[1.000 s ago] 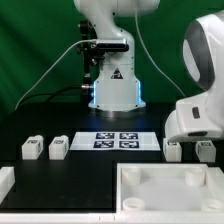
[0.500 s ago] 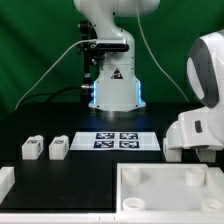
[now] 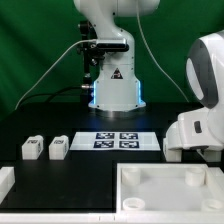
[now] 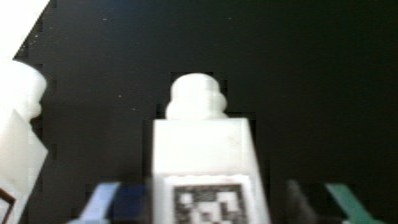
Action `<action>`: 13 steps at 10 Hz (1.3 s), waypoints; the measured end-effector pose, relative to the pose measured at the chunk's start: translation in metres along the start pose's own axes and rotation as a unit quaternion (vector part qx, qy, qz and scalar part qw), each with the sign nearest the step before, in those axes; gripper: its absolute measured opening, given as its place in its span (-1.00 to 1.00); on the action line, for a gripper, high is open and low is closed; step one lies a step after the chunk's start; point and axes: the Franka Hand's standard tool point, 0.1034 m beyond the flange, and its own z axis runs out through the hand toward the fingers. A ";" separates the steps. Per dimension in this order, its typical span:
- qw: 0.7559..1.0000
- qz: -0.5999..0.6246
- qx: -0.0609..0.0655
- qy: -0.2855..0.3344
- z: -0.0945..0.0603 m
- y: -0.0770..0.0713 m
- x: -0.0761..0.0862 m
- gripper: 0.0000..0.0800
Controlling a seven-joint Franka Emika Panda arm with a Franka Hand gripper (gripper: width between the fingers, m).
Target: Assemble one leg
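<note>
In the wrist view a leg (image 4: 201, 150), a small white block with a rounded peg and a black-and-white tag, stands between my gripper's (image 4: 224, 200) blue and green fingers. The jaws are open and straddle it, the blue finger close to it and a dark gap on the green side. A second white leg (image 4: 16, 120) stands just beside it. In the exterior view my arm's white wrist (image 3: 200, 130) hangs low at the right and partly hides these legs and the fingers. Two more legs (image 3: 32, 148) (image 3: 58, 148) stand at the left.
The marker board (image 3: 118, 140) lies in the middle before the robot base. The large white tray-like part (image 3: 170, 186) with recesses fills the front right. A white part's corner (image 3: 5, 181) shows at the front left edge.
My arm has come down over the right-hand legs, which showed a second ago and are now partly hidden. In the last half second it has barely moved.
</note>
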 end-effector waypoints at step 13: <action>0.995 -0.055 0.005 0.081 -0.080 0.030 -0.020 -0.27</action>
